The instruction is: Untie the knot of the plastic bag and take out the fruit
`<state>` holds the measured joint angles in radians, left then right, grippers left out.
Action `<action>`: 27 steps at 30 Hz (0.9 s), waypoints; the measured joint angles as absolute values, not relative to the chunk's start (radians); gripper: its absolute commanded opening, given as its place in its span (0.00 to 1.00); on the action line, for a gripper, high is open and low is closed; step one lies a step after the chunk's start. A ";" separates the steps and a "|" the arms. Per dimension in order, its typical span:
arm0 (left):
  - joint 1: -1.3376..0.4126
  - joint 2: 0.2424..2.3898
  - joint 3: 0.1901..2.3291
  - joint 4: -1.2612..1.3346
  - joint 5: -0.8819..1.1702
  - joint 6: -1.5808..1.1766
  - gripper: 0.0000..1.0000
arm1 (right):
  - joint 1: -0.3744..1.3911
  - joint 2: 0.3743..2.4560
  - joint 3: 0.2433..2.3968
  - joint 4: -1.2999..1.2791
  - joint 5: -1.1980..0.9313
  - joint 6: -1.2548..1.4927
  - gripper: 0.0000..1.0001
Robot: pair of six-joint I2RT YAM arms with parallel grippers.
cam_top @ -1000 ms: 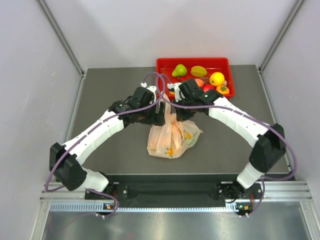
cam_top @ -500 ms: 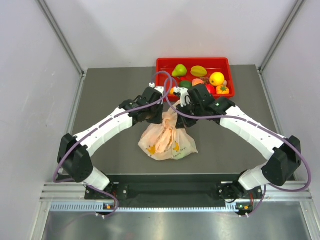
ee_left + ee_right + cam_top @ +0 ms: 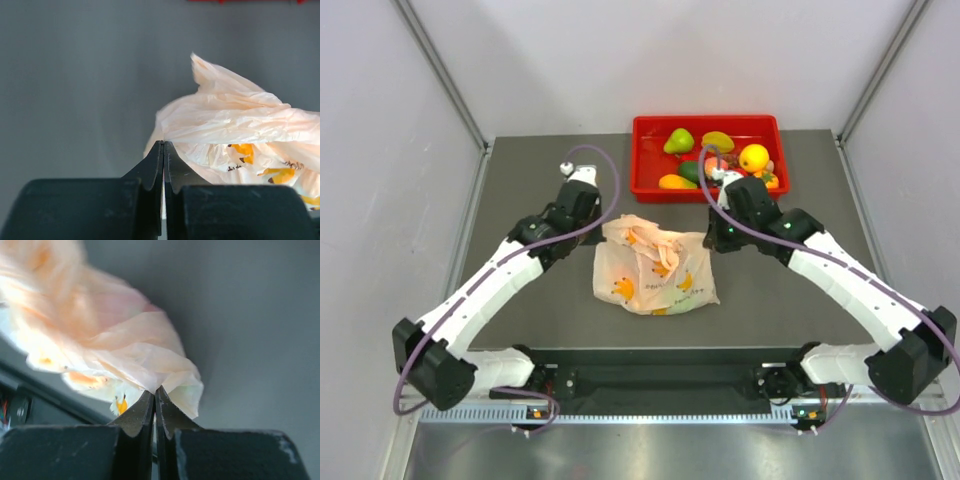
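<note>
- Tray (image 3: 705, 120), red, sits at the far edge of the table (image 3: 770, 310) and holds the fruit (image 3: 754, 157): green, yellow and orange pieces packed close together.
- Bag (image 3: 655, 275) lies mid-table, near the tray but apart from it, spread wide and low, with yellow prints showing through the film.
- Crumpled folds bunch along the bag's far edge; no knot can be made out among them, nor can I tell what is inside.
- Table is dark grey and matte, with pale plain walls (image 3: 620, 60) on three sides.
- Left arm (image 3: 490, 285) reaches in from the left to the bag's far-left corner; right arm (image 3: 840, 275) reaches in to its right side, so the bag lies between them.
- Left gripper (image 3: 163, 146) has its fingers pressed together, tips against the bag's edge; I cannot tell if film is caught.
- Right gripper (image 3: 155, 390) is clamped on a fold of the bag, which comes to a point at its tips.
</note>
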<state>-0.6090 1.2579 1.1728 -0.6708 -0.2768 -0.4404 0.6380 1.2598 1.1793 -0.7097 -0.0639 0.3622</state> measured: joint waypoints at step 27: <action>-0.466 1.184 1.134 -0.628 -0.138 -0.505 0.00 | 0.883 1.316 1.589 -0.937 0.205 0.239 0.98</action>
